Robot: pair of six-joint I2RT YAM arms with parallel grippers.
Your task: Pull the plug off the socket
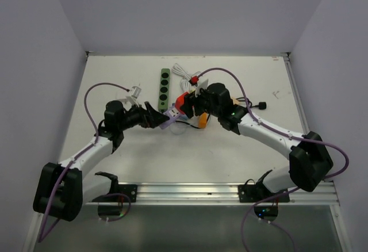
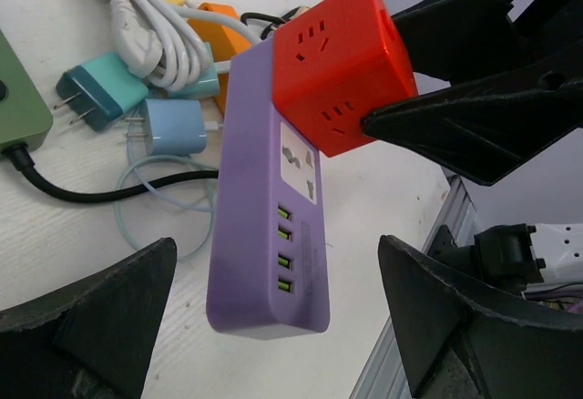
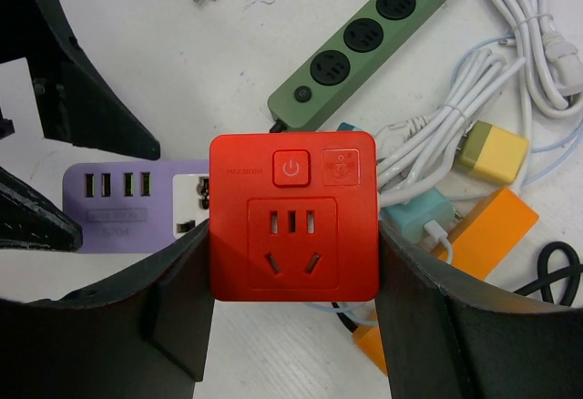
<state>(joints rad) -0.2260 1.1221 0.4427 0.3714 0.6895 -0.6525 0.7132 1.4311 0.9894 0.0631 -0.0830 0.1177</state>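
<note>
With the jaws of your right gripper (image 3: pixel 293 262) clamped on the red plastic cube plug (image 3: pixel 293 194), bring the spread jaws of the left gripper (image 2: pixel 278 267) together on the USB end of the lavender-purple plastic power strip (image 2: pixel 260 235) lying between both grippers, then pull straight off its upturned face, square to its long axis, which runs gripper to gripper.

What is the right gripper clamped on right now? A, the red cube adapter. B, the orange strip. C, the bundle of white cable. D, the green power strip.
A: in the right wrist view the red cube adapter sits squeezed between the two black fingers of the right gripper, seated against the lavender strip.
</note>
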